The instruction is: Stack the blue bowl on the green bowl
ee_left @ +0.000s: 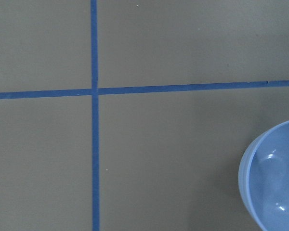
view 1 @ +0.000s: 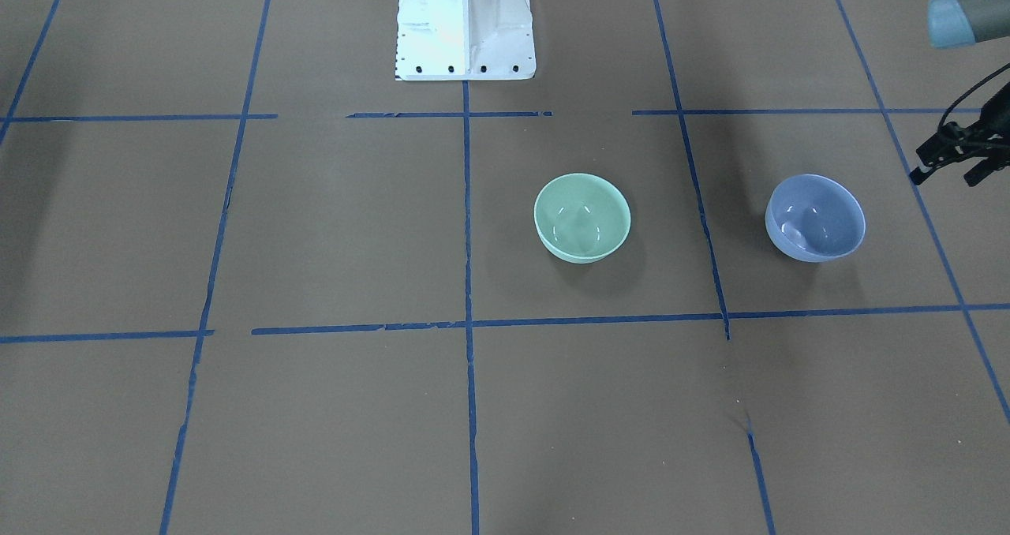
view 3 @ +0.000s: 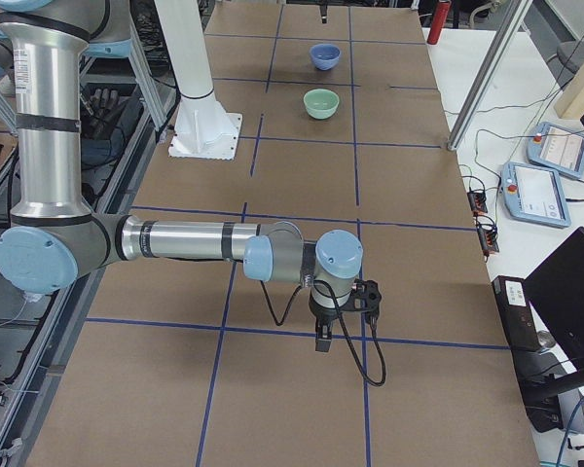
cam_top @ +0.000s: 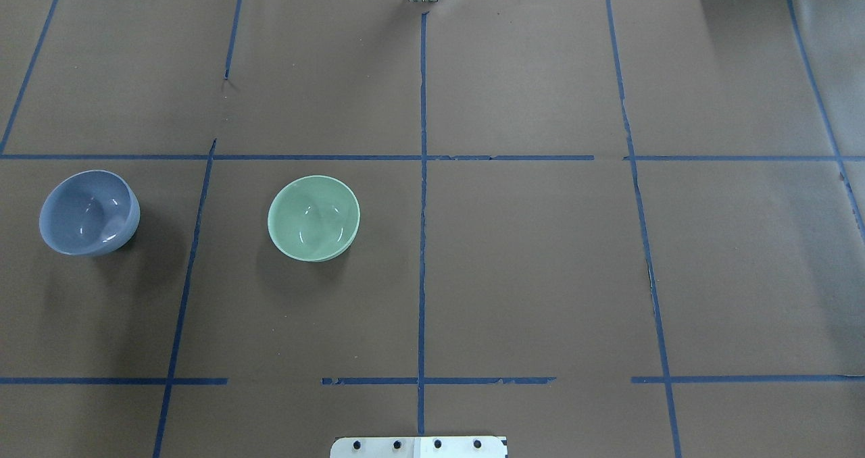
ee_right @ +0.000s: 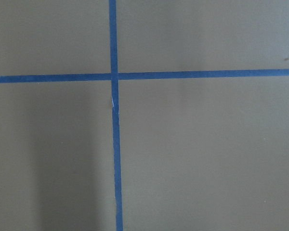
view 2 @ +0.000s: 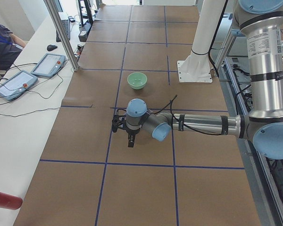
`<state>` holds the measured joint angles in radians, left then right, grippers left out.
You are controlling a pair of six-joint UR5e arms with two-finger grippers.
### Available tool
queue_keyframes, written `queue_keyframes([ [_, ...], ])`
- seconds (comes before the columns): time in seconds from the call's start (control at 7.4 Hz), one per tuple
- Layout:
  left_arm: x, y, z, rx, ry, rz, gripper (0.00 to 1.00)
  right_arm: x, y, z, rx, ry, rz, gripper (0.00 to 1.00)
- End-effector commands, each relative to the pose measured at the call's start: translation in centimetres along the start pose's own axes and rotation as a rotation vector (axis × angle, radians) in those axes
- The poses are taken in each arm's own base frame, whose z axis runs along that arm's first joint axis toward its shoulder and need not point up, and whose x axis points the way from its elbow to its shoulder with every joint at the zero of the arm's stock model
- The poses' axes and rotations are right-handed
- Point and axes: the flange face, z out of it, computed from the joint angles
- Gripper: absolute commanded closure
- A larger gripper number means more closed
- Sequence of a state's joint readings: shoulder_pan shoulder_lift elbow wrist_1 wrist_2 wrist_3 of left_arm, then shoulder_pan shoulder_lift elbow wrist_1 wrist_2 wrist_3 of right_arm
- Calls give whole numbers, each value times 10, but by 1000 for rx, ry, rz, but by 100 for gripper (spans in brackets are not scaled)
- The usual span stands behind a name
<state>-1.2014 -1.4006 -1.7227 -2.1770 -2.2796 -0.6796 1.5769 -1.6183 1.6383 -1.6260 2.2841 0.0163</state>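
Blue bowl (cam_top: 89, 213) upright, mouth up, round, on worktop (cam_top: 527, 262), well apart from green bowl (cam_top: 313, 218). Left end effector (view 1: 943, 177) spread, partly cropped; right end effector (view 3: 323, 341) spread

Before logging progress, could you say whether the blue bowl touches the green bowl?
Apart: overhead view shows a tape line between blue bowl and green bowl.

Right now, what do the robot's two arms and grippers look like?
The left arm and right arm are silver tubes with pale-blue joint caps. The left gripper and right gripper are small and black, each with a loose black cable looping past the wrist.
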Motion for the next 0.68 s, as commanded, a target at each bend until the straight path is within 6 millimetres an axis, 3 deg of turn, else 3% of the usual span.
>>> queue_keyframes([
  [0.0, 60, -6, 47, -10, 3, -59, 0, 0, 0, 0, 0, 0, -1, 0],
  [0.14, 68, -8, 66, -18, -15, -63, 1, 0, 0, 0, 0, 0, -1, 0],
  [0.27, 67, -7, 68, -21, -19, -63, 15, 0, -1, -1, 2, 0, -1, 0],
  [0.41, 65, -6, 68, -25, -20, -60, 47, 1, 0, 0, 1, 0, 0, 0],
  [0.54, 62, -4, 68, -25, -20, -57, 69, 1, 0, 0, 1, 0, 2, 0],
])
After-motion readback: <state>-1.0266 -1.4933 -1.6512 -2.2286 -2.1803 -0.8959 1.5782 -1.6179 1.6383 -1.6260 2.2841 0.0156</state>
